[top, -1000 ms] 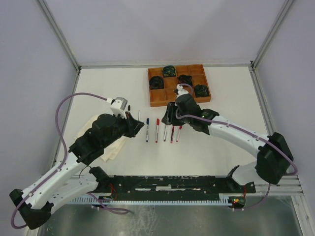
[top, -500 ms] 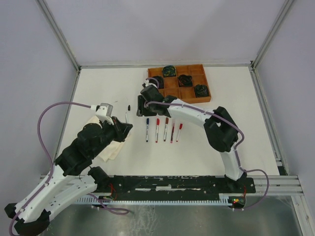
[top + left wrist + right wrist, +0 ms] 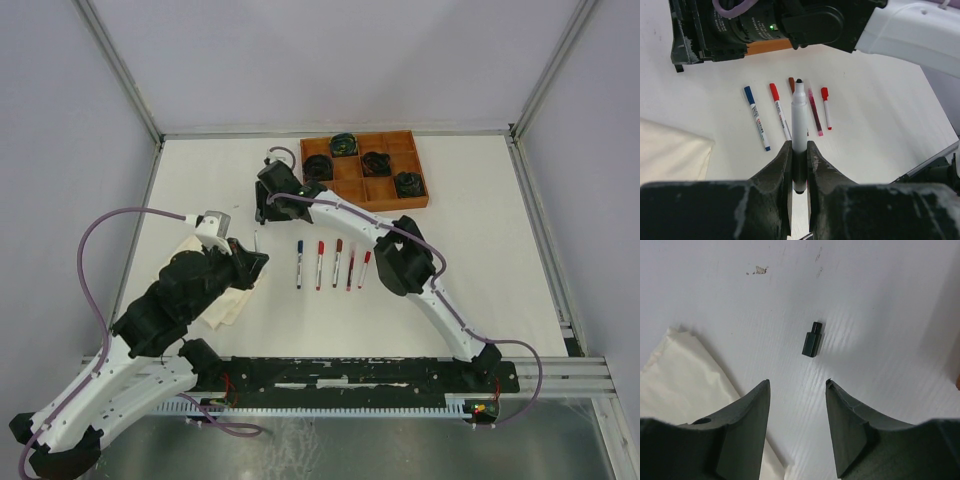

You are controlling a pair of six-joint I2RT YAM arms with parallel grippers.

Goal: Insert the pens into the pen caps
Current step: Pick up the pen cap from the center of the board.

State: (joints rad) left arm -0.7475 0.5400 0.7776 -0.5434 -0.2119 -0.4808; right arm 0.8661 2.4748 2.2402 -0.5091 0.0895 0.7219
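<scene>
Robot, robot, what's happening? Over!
Left end effector shut on uncapped pen. Right end effector open, facing black cap. Nothing between them.

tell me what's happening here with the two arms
The left gripper is shut on an uncapped black-tipped pen. The right gripper hovers open over a small black cap lying on the table, near the cream cloth. Five other pens lie in a row nearby.

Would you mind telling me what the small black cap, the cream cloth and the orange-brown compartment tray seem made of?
Small black cap: likely moulded plastic, matte, with crisp stepped edges. Cream cloth: fabric, dull, with soft folds. Orange-brown compartment tray: probably wood, matte, flat dividers; grain too small to see.
</scene>
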